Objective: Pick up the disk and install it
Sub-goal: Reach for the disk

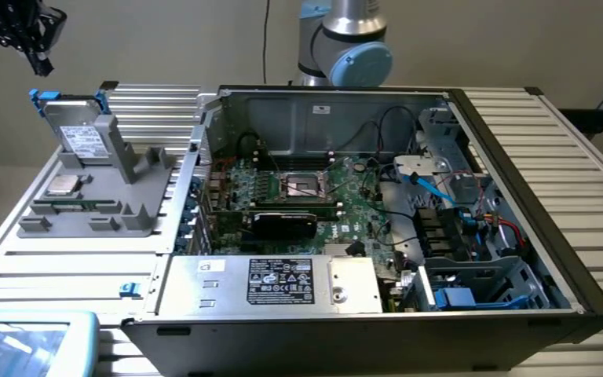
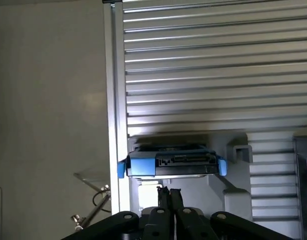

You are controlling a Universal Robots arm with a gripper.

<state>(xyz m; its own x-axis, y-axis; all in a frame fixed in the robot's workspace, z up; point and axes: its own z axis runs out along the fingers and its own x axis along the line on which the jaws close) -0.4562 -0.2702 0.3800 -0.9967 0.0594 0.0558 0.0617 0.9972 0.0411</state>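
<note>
The disk (image 1: 82, 137) has a white printed label on its grey face, the print too small to read, and its blue carrier frame shows at the top corners. It stands on edge in a grey holder (image 1: 123, 188) on the exterior view's left, just beside the open computer case (image 1: 511, 157). In the wrist view the disk (image 2: 172, 162) is seen edge-on, with blue tabs at both ends. The gripper (image 2: 168, 192) has its black fingers pressed together with nothing between them, near the disk but not touching it. In the exterior view the gripper (image 1: 38, 59) hangs above the disk, apart from it

At the front of the case, a silver box (image 1: 202, 294) bears a black label (image 1: 280, 283) with white print and marks that cannot be read. Everything sits on a table (image 1: 574, 157) of ribbed aluminium slats. A plain beige wall (image 1: 176, 39) stands behind, and the arm's grey and pale blue joint (image 1: 349, 47) rises behind the case
</note>
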